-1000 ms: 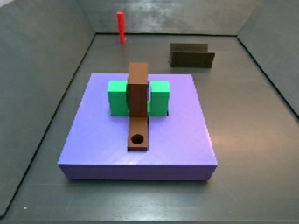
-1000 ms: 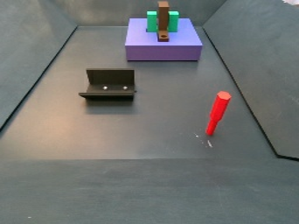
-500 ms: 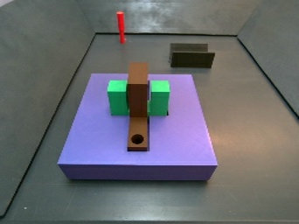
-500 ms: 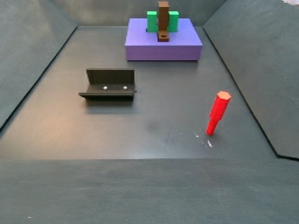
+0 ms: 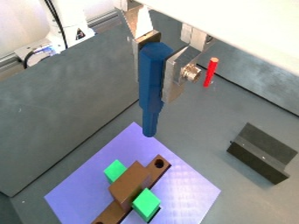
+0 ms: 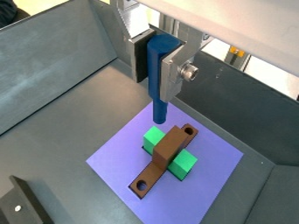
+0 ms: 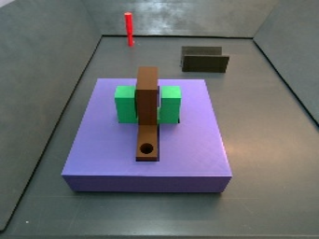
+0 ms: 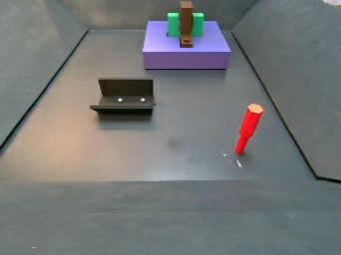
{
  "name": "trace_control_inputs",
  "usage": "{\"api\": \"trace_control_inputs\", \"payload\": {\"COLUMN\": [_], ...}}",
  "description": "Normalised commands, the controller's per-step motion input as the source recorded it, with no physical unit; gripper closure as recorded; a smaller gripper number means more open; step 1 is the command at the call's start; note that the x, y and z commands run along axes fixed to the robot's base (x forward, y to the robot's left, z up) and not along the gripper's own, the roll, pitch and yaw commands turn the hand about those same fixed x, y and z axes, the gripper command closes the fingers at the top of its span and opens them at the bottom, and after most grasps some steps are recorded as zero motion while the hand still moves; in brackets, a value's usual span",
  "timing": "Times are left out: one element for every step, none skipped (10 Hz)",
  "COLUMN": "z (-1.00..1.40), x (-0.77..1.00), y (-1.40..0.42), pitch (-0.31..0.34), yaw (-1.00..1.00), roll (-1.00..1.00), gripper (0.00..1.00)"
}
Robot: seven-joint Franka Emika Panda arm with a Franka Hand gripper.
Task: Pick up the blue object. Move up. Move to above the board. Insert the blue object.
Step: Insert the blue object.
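**Blue peg held high over the slab, insertion pending**

Blue object (image 5: 152,87), a thin straight rigid-looking blue peg, is hanging vertically betw. the flat silver fingers (image 5: 181,74) of the gripper (image 5: 163,66), which are clamping its upper part; lower end is pointing down, well above the large purple slab (image 6: 205,171). Gripper is sitting high over the workspace and is out of frame in both side views, so peg shows in wrist views only. Board (image 7: 147,112), a long narrow brown plank w/ a round hole (image 7: 147,148) near each end, is lying across the green block (image 7: 127,103) on the slab. Thin red peg (image 8: 248,129) is standing apart on the grey floor, near the dark L-shaped fixture (image 8: 126,96).

Handling (judgement): peg looks stiff, light and smooth, so it may slip or tilt in the pads; holding near the top, as here, is leaving the free end clear for the hole. Peg tip seems not yet over the hole; exact offset cannot be told.
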Motion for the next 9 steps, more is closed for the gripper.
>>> {"api": "trace_control_inputs", "payload": {"z": [-0.3, -0.43, -0.59, -0.76, -0.74, -0.69, -0.67, -0.71, -0.62], "x": [0.2, 0.18, 0.18, 0.21, 0.23, 0.22, 0.19, 0.04, -0.13], "y": [-0.91, -0.96, -0.97, -0.97, -1.0, -0.92, -0.83, -0.71, -0.59], "pitch": [0.0, 0.0, 0.0, 0.0, 0.0, 0.0, 0.0, -0.011, -0.036], "yaw": [0.0, 0.0, 0.0, 0.0, -0.01, -0.04, -0.07, -0.08, -0.1], "roll": [0.22, 0.26, 0.26, 0.19, 0.05, 0.0, 0.0, 0.0, 0.0], "gripper": [1.0, 1.0, 1.0, 1.0, 1.0, 1.0, 1.0, 1.0, 1.0]}}
